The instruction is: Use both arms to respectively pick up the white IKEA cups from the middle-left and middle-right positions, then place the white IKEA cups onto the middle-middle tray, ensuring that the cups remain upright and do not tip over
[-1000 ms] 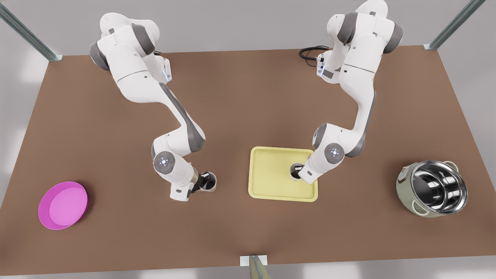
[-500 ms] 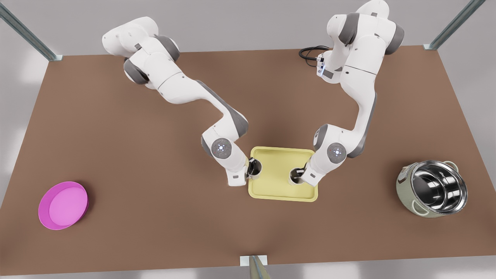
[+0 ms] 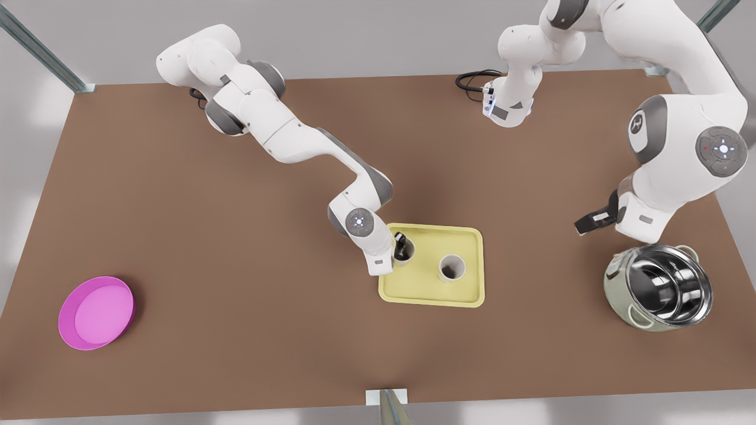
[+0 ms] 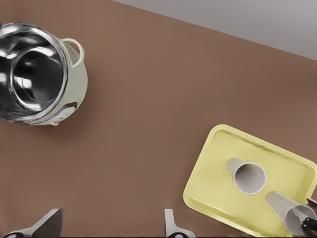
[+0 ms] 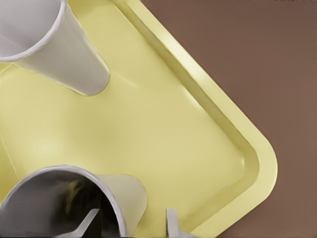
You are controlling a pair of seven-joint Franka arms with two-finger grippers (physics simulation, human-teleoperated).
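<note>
White IKEA cups: both upright on the tray [image 3: 434,293], lower centre of the front view; free cup [image 3: 452,268] toward the tray's right half, other cup [image 3: 405,252] by its left rim.
Key relation: the right gripper [image 3: 400,245] is at the other cup's rim, so lifting away should go straight up.
Right jaws: released, open.
Left gripper [image 4: 110,220]: jaws spread, empty, raised at the right edge above the pot [image 3: 658,287], waiting.
</note>
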